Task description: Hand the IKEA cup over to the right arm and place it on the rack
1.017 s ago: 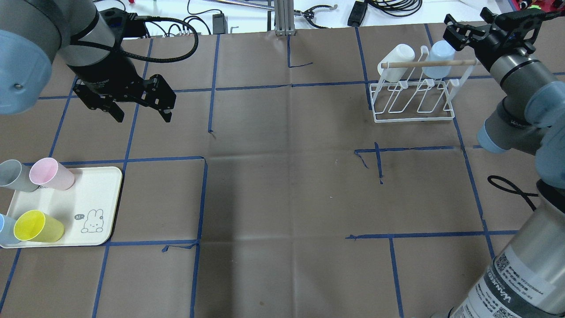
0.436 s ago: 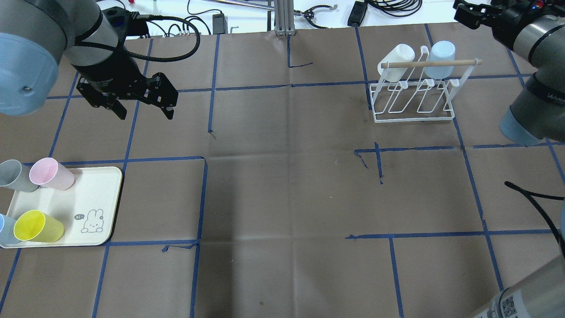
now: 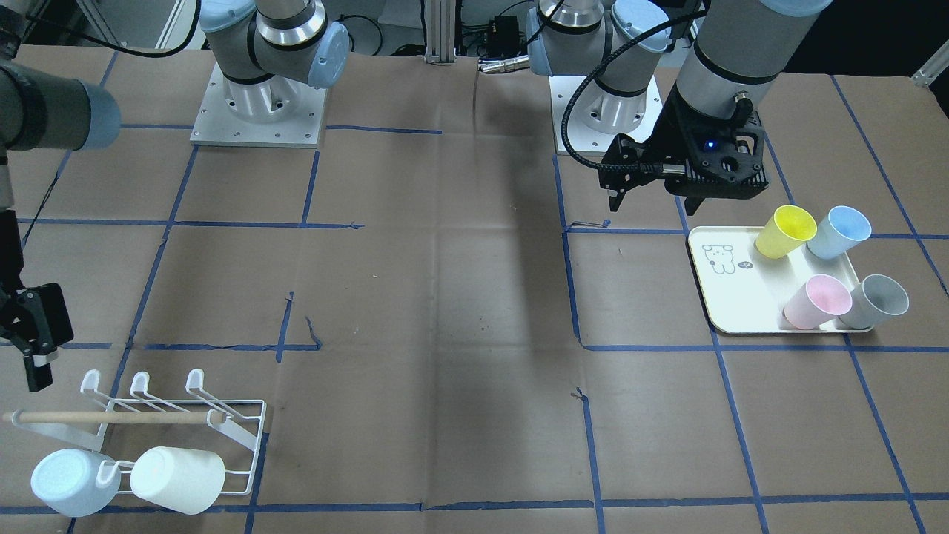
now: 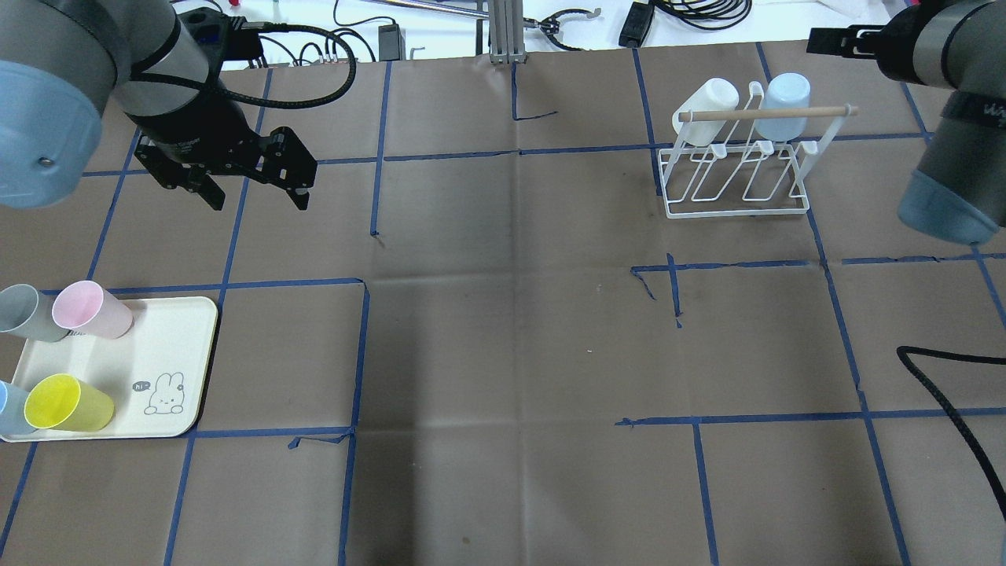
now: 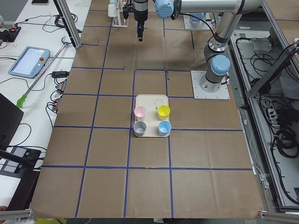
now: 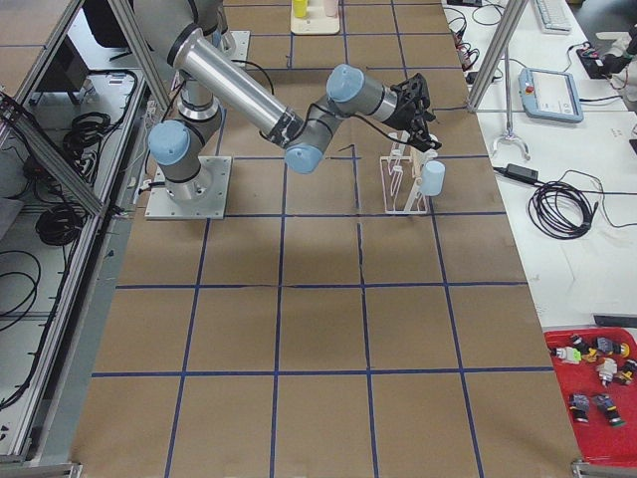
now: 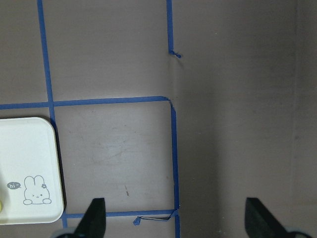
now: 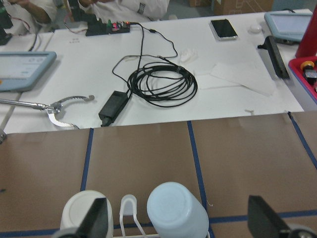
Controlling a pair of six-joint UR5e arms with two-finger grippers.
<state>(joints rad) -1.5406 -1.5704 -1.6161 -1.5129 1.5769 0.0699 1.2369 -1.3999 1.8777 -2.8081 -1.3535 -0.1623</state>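
The left gripper (image 4: 257,198) hangs wide open and holds nothing, above the brown table (image 4: 511,330), well away from the tray (image 4: 169,334). Four cups (image 4: 69,402) sit on that tray. The right gripper (image 8: 177,208) is wide open too, with nothing in it. It is by the table's far edge, above the rack (image 4: 739,206), which holds two cups.
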